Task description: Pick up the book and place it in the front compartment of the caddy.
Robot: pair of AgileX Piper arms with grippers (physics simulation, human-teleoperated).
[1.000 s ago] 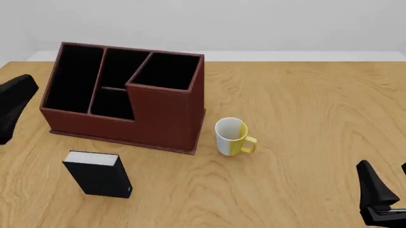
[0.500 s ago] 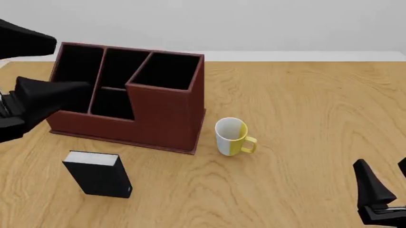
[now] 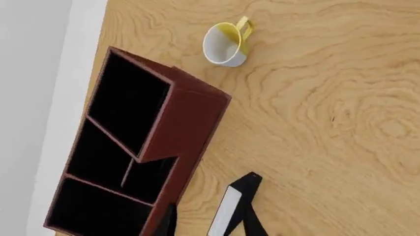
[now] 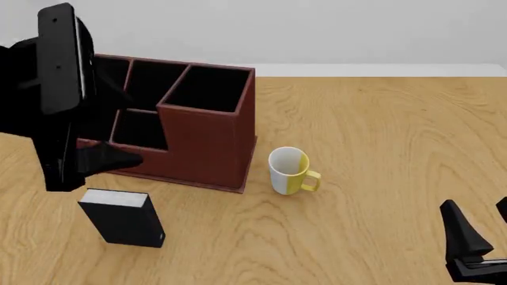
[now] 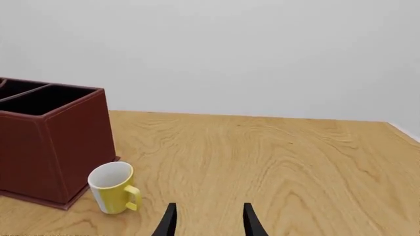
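Observation:
The book [image 4: 123,217], a small thick black hardcover with white page edges, stands on the table in front of the caddy's left end. It also shows in the left wrist view [image 3: 225,212]. The caddy [image 4: 208,140] is a dark red-brown wooden organizer with dark compartments and a stepped wall [image 3: 186,129]. My left arm [image 4: 59,89] hangs high over the caddy's left side, just behind and above the book. My left gripper [image 3: 210,227] is open and empty, with the book between its fingertips in the left wrist view. My right gripper [image 5: 206,223] is open and empty, low at the near right [image 4: 481,234].
A white-and-yellow mug [image 4: 290,171] stands just right of the caddy's front corner, and shows in both wrist views [image 3: 223,44] [image 5: 115,188]. The wooden table [image 4: 380,130] runs to a white wall behind.
My left arm has swung up and in from the left edge and now stands over the caddy's left side, above the book. The right arm has hardly moved. The book, caddy and mug have not moved.

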